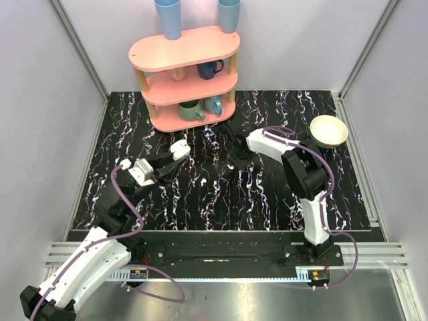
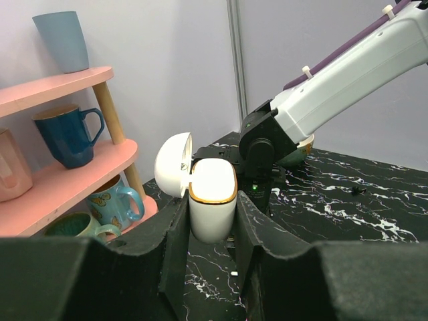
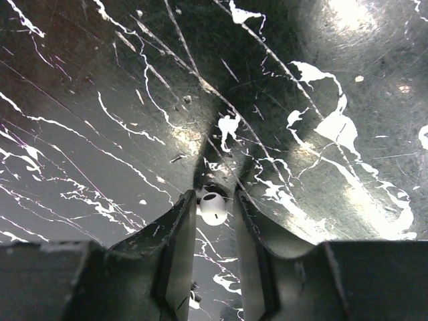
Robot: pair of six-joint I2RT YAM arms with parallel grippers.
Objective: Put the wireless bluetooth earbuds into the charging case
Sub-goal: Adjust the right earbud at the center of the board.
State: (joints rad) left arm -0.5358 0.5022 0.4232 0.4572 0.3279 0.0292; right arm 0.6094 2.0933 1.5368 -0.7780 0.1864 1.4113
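My left gripper [image 1: 175,158] is shut on the white charging case [image 1: 179,150] and holds it above the table. In the left wrist view the case [image 2: 212,204] stands upright between the fingers, gold-rimmed, with its lid [image 2: 172,164] swung open to the left. My right gripper [image 1: 237,158] points down at the table's middle. In the right wrist view one tiny white earbud [image 3: 213,208] sits between its fingertips, which are closed narrowly around it at the table surface. A second small white piece [image 3: 194,295] lies on the table lower between the fingers.
A pink three-tier shelf [image 1: 184,77] with several mugs stands at the back left, close behind the case. A cream bowl [image 1: 328,130] sits at the back right. The right arm [image 2: 334,73] reaches in to the right of the case. The table [image 1: 221,200] is black marble with white streaks.
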